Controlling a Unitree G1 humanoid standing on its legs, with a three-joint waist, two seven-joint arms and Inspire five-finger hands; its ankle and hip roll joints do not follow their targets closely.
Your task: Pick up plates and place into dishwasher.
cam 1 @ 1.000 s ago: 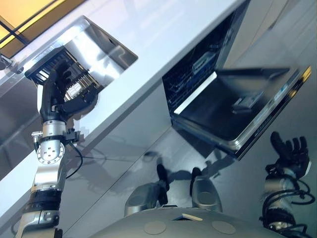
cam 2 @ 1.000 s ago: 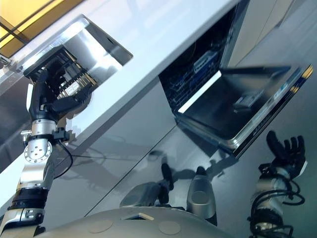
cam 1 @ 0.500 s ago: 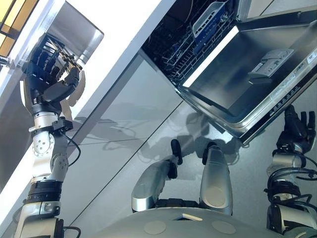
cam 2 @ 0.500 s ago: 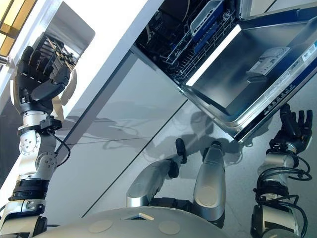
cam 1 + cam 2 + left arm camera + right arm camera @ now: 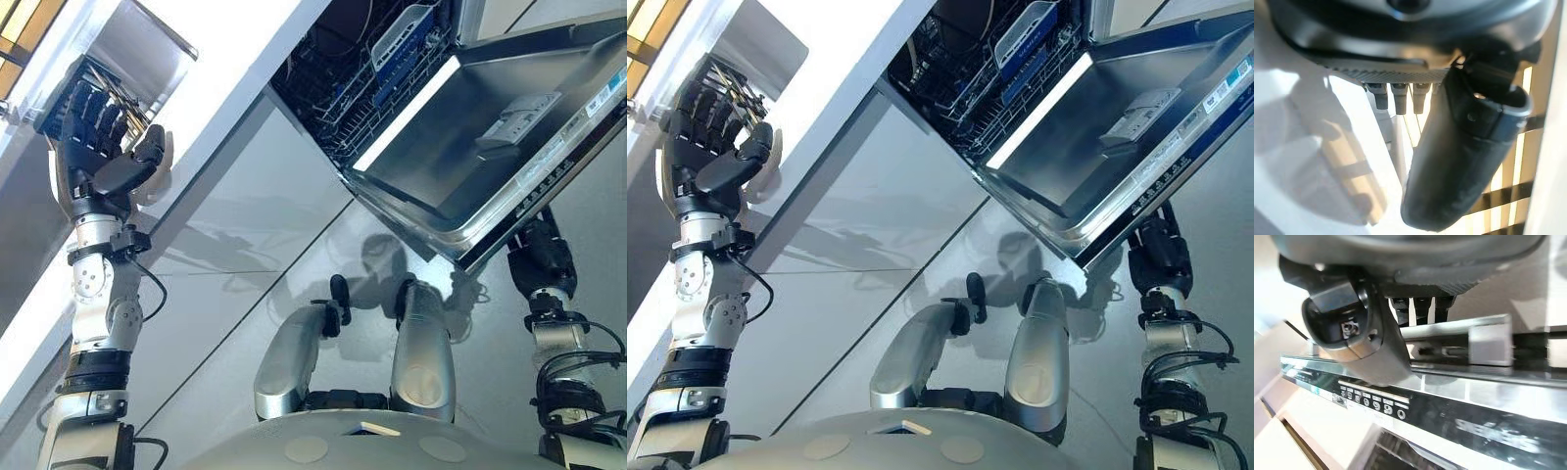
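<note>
While raised, left hand (image 5: pixel 98 157) at sink rack

I see a row of small symbols on the dishwasher door's (image 5: pixel 509 127) control strip (image 5: pixel 1371 401), but I can't read them.

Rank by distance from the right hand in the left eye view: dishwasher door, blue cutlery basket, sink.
1. dishwasher door: its front edge lies right over the right hand.
2. blue cutlery basket: in the rack, beyond the door.
3. sink: far across, by the left hand.
</note>
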